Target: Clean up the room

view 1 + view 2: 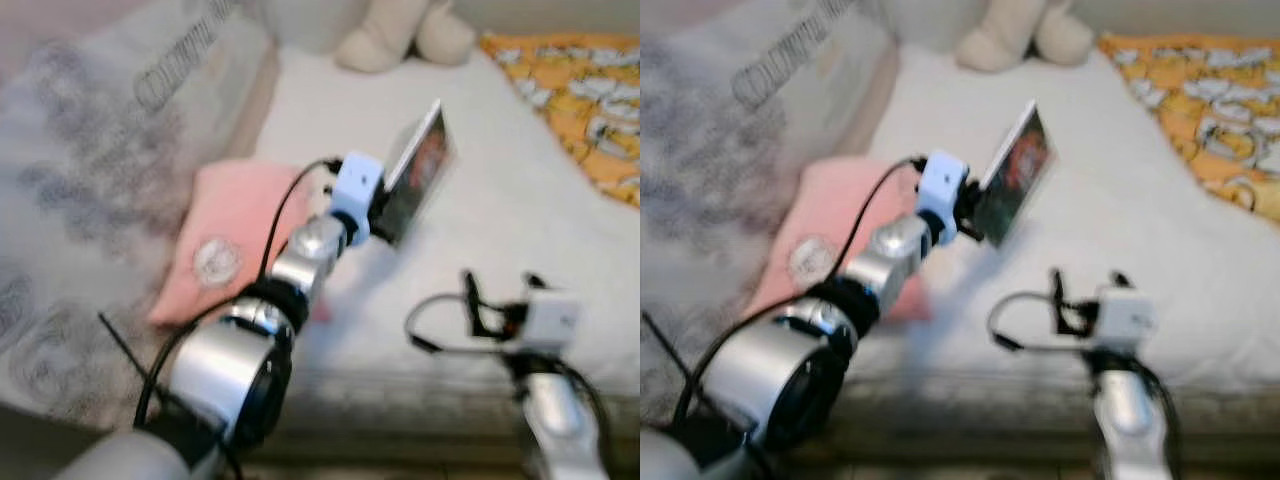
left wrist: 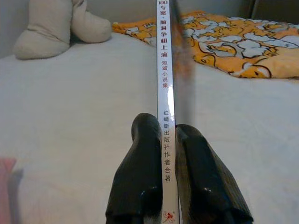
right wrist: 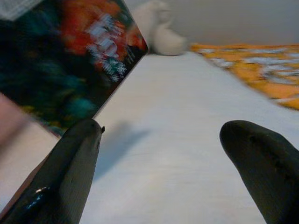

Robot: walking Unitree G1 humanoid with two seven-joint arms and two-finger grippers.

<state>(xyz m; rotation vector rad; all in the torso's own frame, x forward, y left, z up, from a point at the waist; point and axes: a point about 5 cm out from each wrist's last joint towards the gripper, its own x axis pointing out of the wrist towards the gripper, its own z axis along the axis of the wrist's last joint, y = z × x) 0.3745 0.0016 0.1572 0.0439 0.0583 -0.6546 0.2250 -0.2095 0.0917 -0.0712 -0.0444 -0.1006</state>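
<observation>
Book point(image 3: 70, 60): dark cover, blotches of orange-red and teal, white lettering; spine point(image 2: 164, 93) white with black and red characters. Fingers point(image 2: 140, 177) gripping it: glossy black. Left arm point(image 1: 230, 370): silver, black cable, white block at wrist. Right arm point(image 1: 555, 400): silver with white block too. Bed point(image 1: 330, 130): plain white sheet. Blanket point(image 1: 590, 90): orange-yellow with white and grey shapes. Pillow point(image 1: 225, 240): salmon pink, pale round emblem. Stuffed toy point(image 1: 400, 35): cream. Cover at left point(image 1: 80, 200): pale grey, darker grey print and lettering.
</observation>
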